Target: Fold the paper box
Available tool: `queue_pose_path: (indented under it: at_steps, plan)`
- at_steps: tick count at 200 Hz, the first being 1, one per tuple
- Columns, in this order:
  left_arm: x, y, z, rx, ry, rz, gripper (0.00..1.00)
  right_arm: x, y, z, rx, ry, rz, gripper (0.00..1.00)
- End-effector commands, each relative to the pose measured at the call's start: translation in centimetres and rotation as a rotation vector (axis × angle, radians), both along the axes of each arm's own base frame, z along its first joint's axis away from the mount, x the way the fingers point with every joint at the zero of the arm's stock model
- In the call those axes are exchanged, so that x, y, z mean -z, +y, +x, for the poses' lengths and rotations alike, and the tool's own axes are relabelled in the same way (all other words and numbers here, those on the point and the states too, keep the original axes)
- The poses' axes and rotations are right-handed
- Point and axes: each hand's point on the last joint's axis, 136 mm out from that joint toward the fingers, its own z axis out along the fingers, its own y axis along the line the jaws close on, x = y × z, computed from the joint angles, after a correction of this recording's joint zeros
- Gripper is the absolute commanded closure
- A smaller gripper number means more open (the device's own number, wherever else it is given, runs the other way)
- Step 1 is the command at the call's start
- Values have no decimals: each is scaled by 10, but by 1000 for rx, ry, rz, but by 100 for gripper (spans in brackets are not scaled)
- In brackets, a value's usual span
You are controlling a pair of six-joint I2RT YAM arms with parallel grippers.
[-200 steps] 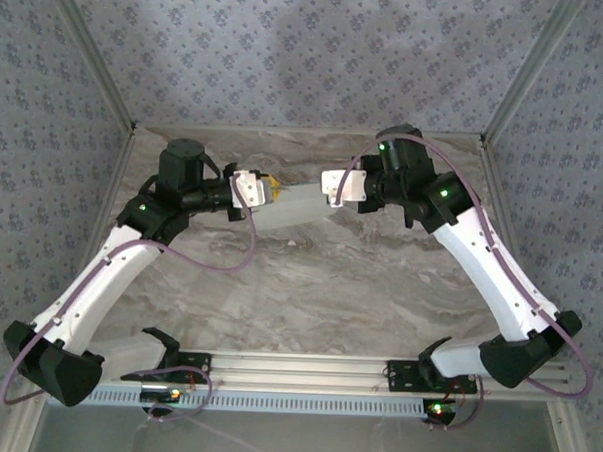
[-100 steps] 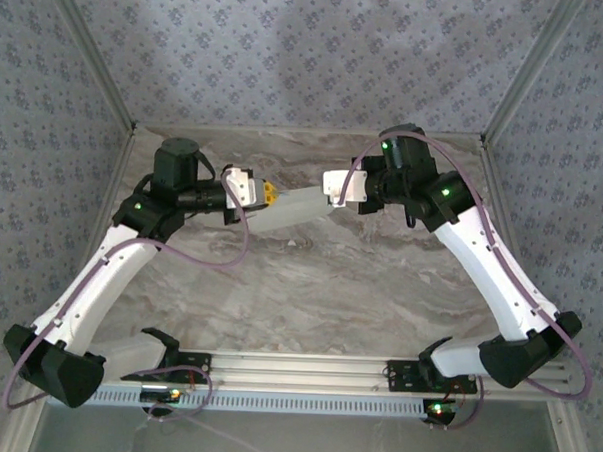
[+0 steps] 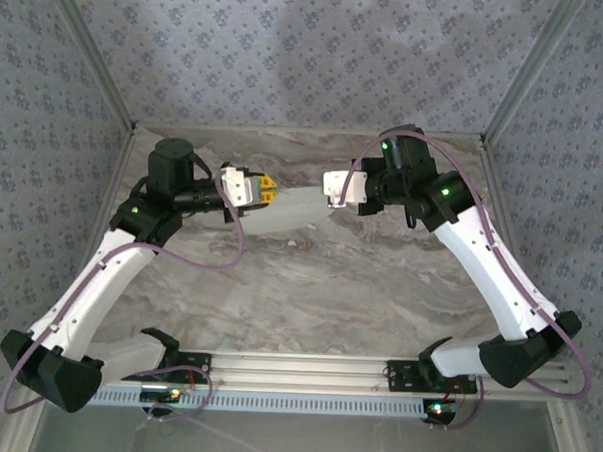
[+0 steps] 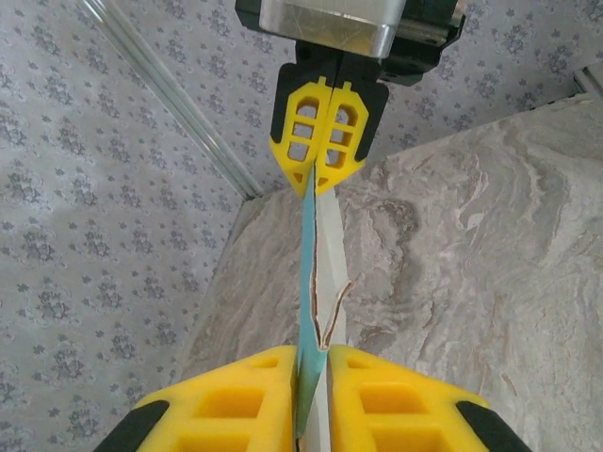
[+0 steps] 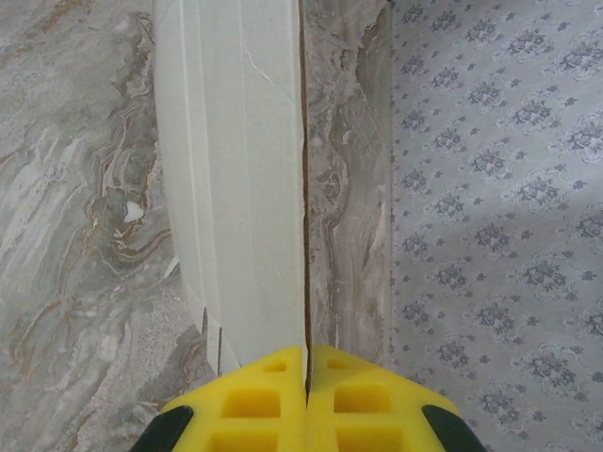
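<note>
paper box held edge-up above the marbled bench. left gripper jaws narrow, pinching one end. right gripper jaws clamped tight on the other end.

The top camera sits high up at the near side and looks down on the whole bench from far off. The left wrist camera rides right behind the left hand. It looks along the paper box to the right hand and the wall. The right wrist camera sits very close too and seems to look back the other way along the box. All three share the box and the bench around it.
</note>
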Motion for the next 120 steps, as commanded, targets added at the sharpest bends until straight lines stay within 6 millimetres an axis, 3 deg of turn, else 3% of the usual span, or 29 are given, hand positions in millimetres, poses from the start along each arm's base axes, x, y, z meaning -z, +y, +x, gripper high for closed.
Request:
queue_pose_path:
  at_steps: [1, 40, 67, 120]
  plan:
    - [-23, -2, -17, 69, -54, -57, 83, 12, -2, 2, 22, 50, -14, 100]
    - [-22, -3, -19, 75, -60, -55, 85, 14, 1, 2, 19, 60, -17, 100]
    - [-17, -2, -20, 83, -55, -37, 100, 14, 2, 3, 19, 61, -20, 100]
    - [-11, -2, -20, 86, -43, -22, 100, 9, 1, 1, 16, 56, -14, 100]
